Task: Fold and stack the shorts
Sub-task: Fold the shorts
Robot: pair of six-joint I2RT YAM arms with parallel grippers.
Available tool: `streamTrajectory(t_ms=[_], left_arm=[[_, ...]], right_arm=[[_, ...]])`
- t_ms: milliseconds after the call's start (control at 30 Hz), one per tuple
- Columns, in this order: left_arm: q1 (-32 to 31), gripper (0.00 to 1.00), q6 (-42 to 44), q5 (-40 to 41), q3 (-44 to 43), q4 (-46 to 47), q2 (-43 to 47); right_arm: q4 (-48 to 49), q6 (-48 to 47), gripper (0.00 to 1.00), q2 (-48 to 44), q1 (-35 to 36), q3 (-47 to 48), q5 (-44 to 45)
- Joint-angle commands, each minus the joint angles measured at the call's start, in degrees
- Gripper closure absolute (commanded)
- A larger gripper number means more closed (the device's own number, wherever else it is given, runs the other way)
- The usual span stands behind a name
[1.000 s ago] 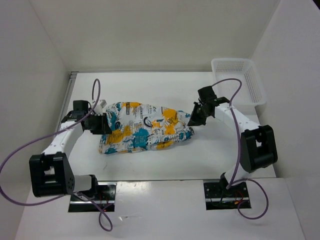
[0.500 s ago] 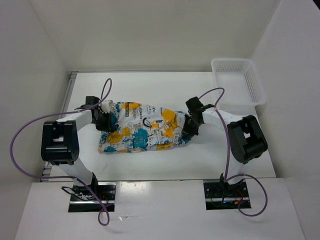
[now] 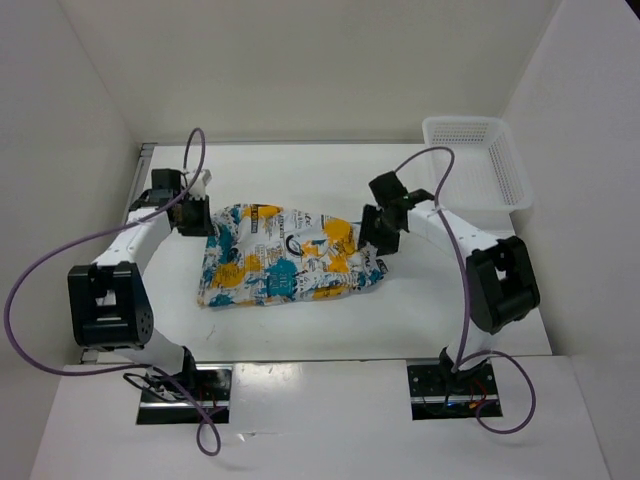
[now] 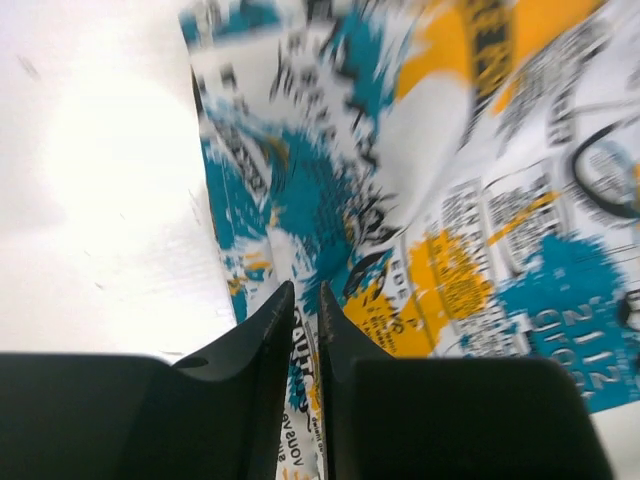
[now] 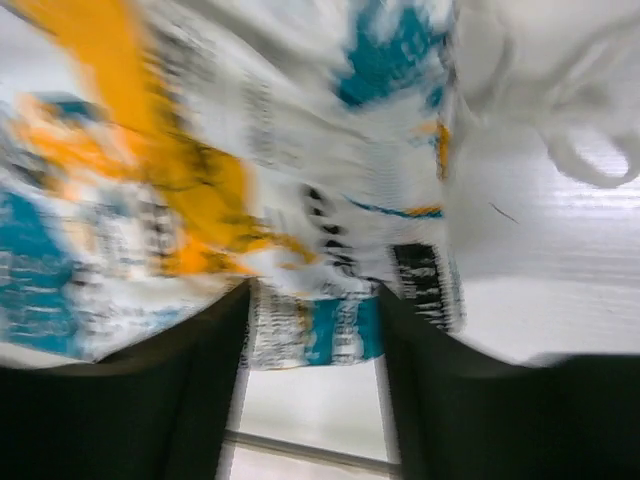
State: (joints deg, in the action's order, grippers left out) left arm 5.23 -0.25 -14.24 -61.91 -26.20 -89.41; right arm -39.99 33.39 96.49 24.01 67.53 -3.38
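The shorts (image 3: pixel 290 260), white with teal, yellow and black print, lie crumpled flat across the middle of the table. My left gripper (image 3: pixel 200 218) is at their far-left corner. In the left wrist view its jaws (image 4: pixel 307 295) stand almost together, with a strip of the shorts (image 4: pixel 450 200) in the narrow slit. My right gripper (image 3: pixel 376 242) hangs over the right end of the shorts. The right wrist view is blurred. It shows that gripper (image 5: pixel 315 290) open wide, the hem of the shorts (image 5: pixel 250 150) just at its tips and bare table between the fingers.
A white mesh basket (image 3: pixel 465 123) stands at the back right corner. White walls close in the table on the left, back and right. A purple cable loops off each arm, the left one (image 3: pixel 195 150) and the right one (image 3: pixel 430 155).
The right gripper has opened and come down a little over the right end of the shorts. The left gripper has moved from the left side of the shorts toward their far-left corner.
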Motion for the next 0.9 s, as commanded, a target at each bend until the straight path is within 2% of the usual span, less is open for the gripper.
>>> streamTrajectory(t_ms=[0,133,333,567,667,800,867], left_arm=[[0.4,0.78,0.3,-3.2,-4.9,-1.5,3.5],[-1.3,0.78,0.3,-6.0,-5.5,-1.5,3.5],[-2.9,0.78,0.3,-7.6,-0.1,1.9,3.5],[-6.8,0.78,0.3,-8.1,4.0,5.2,0.6],[-7.4,0.79,0.3,-8.8,7.1,9.5,-0.7],[-8.2,0.79,0.3,-8.8,7.1,10.7,-3.0],[-8.2,0.80,0.3,-4.8,6.4,9.7,-5.0]], right_arm=[[-3.0,-3.4,0.31,-5.0,-0.9,7.0,4.3],[-0.5,-4.6,0.16,-1.5,-5.7,7.7,1.1],[5.3,-7.0,0.18,4.2,-9.1,5.8,-6.2],[13.1,-6.0,0.24,4.9,-12.1,-2.6,-15.5],[15.0,-6.0,0.24,5.4,-12.6,-4.4,-17.1],[16.3,-7.9,0.24,7.2,-12.6,-5.6,-18.4],[17.0,-7.9,0.24,8.4,-12.6,-6.2,-19.0]])
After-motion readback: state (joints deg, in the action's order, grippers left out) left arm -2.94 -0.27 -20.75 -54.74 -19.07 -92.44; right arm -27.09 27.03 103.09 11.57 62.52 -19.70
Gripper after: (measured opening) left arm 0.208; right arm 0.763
